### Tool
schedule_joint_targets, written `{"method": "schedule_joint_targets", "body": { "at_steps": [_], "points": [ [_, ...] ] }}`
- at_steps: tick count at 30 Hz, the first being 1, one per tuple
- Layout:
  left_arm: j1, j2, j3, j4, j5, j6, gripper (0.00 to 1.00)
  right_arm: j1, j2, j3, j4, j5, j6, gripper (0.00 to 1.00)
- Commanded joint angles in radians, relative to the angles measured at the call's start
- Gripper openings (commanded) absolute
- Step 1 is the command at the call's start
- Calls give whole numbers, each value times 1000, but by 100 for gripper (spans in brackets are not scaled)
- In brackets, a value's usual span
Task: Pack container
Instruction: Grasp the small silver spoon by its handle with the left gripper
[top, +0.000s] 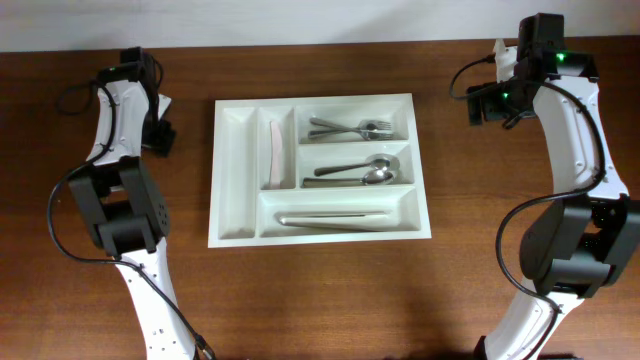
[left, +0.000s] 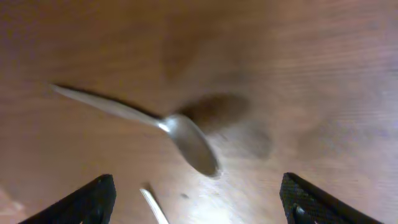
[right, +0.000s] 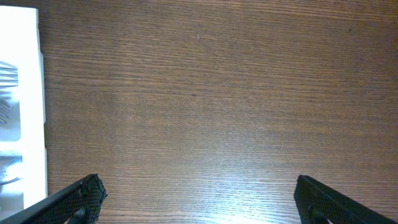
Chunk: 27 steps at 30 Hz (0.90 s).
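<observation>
The container (top: 320, 239) lies flat in the middle of the table (right: 217, 93), and it is partly filled: forks (top: 350, 127) in the compartment towards its 1 o'clock, spoons (top: 360, 172) in the one below, a long pale utensil (top: 335, 217) along the 6 o'clock trough, and a pinkish piece (top: 273, 150) in one narrow slot. The slot at its 9 o'clock edge looks bare. The tray looks like stiff, light moulded plastic, so it would likely skid on the wood if bumped; better to lower pieces in from above than to push against its walls. The left gripper (left: 198, 186), out at the tray's 10 o'clock, has its fingers spread wide with nothing between them, above a loose spoon (left: 146, 118). The spoon is thin, hard, probably slick metal lying flat, best pinched across the handle near the bowl. The right gripper (right: 198, 180), at 2 o'clock, is equally wide open and empty over bare wood, with the tray's edge at the 9 o'clock side of its view.
</observation>
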Motion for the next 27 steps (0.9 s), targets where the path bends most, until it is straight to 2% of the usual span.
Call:
{"method": "schedule_joint_targets", "body": {
  "at_steps": [1,6,8,15,27],
  "points": [
    [9,6,-1,47,-87,23,87,4,-20,3,1,1,-8,99],
    [9,6,-1,107,-140,23,87,4,-20,3,1,1,-8,99],
    [9,6,-1,117,-140,23,81,4,-20,3,1,1,-8,99],
    [9,10,-11,120,-95,19,79,4,-20,3,0,1,-8,99],
    [9,10,-168,210,-95,19,79,4,-20,3,1,1,-8,99]
  ]
}}
